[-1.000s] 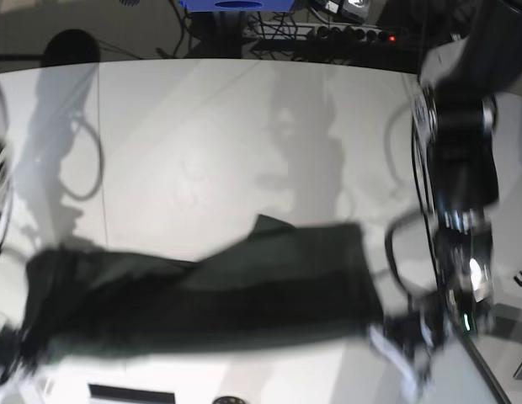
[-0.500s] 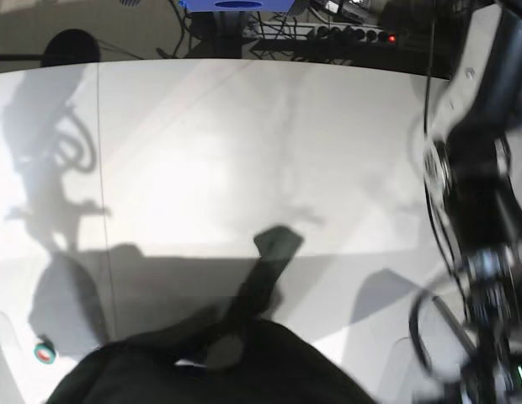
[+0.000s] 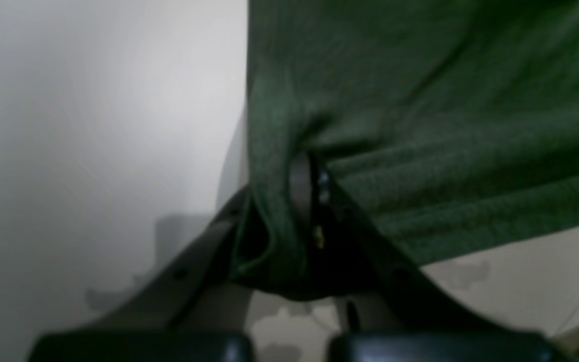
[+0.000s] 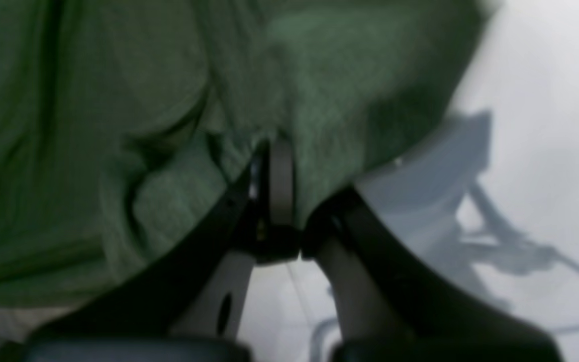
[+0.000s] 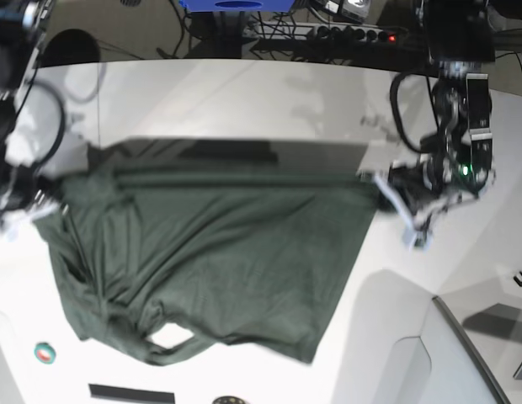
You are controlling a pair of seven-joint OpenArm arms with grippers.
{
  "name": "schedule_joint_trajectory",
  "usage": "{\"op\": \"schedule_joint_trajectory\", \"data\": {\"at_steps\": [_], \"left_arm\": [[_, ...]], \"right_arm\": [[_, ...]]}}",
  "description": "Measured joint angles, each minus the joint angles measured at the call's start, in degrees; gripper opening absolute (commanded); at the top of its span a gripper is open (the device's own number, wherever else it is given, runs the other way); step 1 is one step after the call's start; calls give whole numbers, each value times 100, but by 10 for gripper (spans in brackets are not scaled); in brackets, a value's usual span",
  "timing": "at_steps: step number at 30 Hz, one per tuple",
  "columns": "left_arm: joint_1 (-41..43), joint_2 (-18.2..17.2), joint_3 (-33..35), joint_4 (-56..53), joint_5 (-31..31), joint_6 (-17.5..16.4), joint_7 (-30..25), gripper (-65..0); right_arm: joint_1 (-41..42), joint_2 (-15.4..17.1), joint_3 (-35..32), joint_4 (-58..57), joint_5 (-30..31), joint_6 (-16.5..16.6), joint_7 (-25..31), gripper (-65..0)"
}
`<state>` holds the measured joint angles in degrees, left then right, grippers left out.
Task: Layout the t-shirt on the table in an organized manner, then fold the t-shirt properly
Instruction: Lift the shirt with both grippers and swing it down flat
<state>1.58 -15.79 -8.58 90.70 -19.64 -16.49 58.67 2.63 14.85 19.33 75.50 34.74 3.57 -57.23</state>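
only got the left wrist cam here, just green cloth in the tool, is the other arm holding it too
Observer: Yes. The right tool is shut on the t-shirt, a fold pinched between its fingers.
Operator: is the shirt spread or bunched
Observer: Spread. In the base view it hangs wide between the left tool and the right one, top edge nearly straight.
Operator: anything else on the table
Observer: A small round red and green item lies on the table near the shirt's lower corner, on the right arm's side.
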Motion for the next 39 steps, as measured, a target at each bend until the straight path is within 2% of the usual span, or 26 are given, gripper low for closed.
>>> {"op": "schedule_joint_trajectory", "data": {"at_steps": [2,5,12,17,20,22,24,27,30,33,35,39], "left_arm": [[153,-55,0,7,-9,-4,-48,-650],[352,-68,0,4,-9,-4,-83,-650],[625,-173,9,11,-7,-2,-68,-650],[409,-155,74,-11,-28,2,-24,-650],[-168,-153,87,-262,-50,-11,-42,-650],[-780,-184,380,-737,2,0,-33,-650],[-1602,-162,811,-1445,-72,-11,-31,-650],[-3062,-37,1342,-2691,-131,-31,-70,-650],[-4413,144,1410,-3598,-168,-26,-125,-650],[-5539,229,1403,-4006,-129,11,-402,-650],[-6043,302,1403,-3899,-114,4,-337,-650],[-6220,269,1390,-3220,-160,-15,-98,-650]], "right_arm": [[-227,-63,-17,15,66,2,59,-645],[-481,4,13,33,92,0,177,-645],[-988,-13,33,39,85,4,144,-644],[-765,0,-4,0,55,-7,328,-644],[-94,52,-17,-302,92,7,350,-644],[612,214,-105,-918,151,46,352,-644],[1561,509,-498,-1755,57,22,479,-644],[3075,863,-1333,-2909,151,55,1226,-644],[4334,1093,-1825,-3412,190,98,1469,-644],[5259,1213,-2009,-3324,153,81,1456,-644],[5541,1349,-2015,-2946,164,83,1320,-644],[5633,1578,-1985,-2059,177,72,693,-644]]}}
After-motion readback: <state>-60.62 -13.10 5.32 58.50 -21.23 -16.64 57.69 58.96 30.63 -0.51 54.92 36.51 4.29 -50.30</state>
